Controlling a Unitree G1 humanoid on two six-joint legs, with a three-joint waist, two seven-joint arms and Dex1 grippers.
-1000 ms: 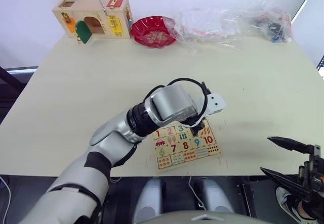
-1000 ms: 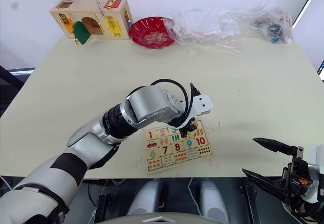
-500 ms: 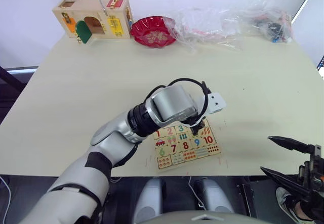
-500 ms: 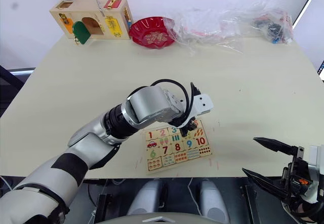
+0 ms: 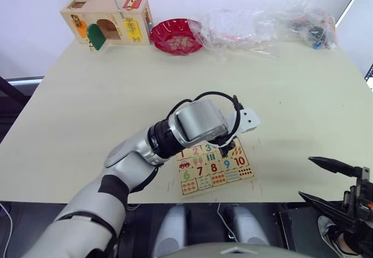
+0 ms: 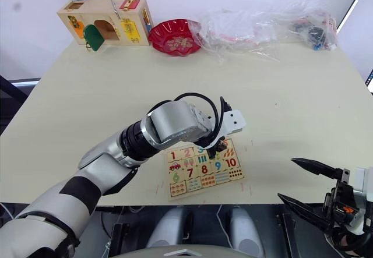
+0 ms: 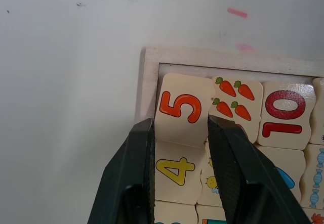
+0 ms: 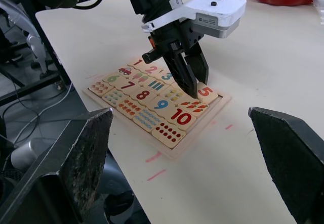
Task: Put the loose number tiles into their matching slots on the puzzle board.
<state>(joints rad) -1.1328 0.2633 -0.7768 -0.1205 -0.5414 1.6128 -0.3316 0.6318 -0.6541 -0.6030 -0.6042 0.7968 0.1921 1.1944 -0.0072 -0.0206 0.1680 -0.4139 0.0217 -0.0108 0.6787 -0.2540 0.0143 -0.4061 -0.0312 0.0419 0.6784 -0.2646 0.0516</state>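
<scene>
The puzzle board [image 7: 150, 77] lies near the table's front edge. Tiles 1 [image 5: 181, 154], 2 [image 5: 195, 151] and 3 [image 5: 208, 148] sit in its top row, and tile 4 [image 7: 174, 168] lies beside them. The orange 5 tile [image 7: 183, 114] is at the corner slot, slightly askew, its edge lapping over tile 4. My left gripper [image 7: 181, 133] points down over it, its fingers [image 7: 139, 153] pressed against the tile's two sides. My right gripper [image 5: 305, 177] hangs open off the table's front right, holding nothing.
A wooden latch box [image 5: 108, 20], a red bowl [image 5: 176, 35] and clear plastic bags [image 5: 262, 25] line the far edge. Red marks [image 7: 238, 12] dot the table beside the board. The table's front edge runs just below the board.
The left gripper has sunk very slightly toward the board over the 5 tile. The right arm has not moved.
</scene>
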